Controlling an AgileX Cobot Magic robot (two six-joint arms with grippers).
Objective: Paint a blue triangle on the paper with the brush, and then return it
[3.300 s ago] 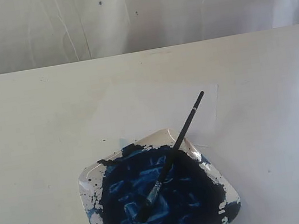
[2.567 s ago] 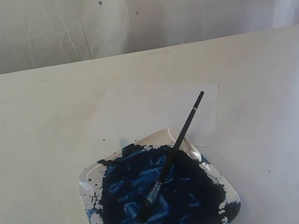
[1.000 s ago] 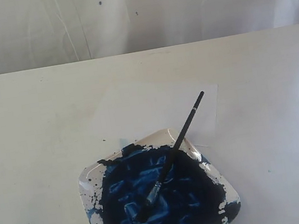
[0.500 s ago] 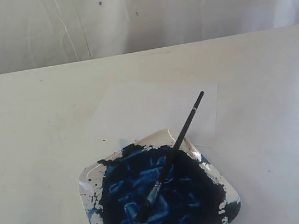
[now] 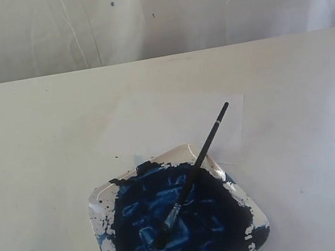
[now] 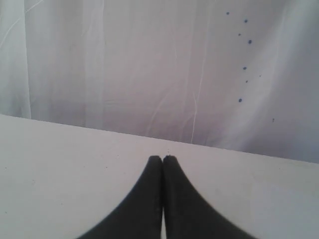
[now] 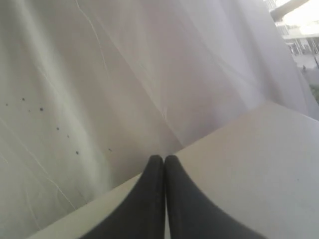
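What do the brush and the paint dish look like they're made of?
Brush: slim black handle, likely painted wood or plastic; its pale silvery ferrule looks like metal. Dish: smooth white rim, probably plastic or ceramic, cannot tell which.

Brush (image 5: 208,140) lies in dish (image 5: 94,208) (handle over rim); paper (image 5: 166,119) behind dish

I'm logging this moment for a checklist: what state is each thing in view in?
dish: sitting on the table, filled and smeared with dark blue paint.
brush: unheld, bristles down in the paint, handle leaning over the dish rim toward the paper.
paper: flat on the table, blank, nothing painted on it.
left pincer: shut, empty.
right pincer: shut, empty.
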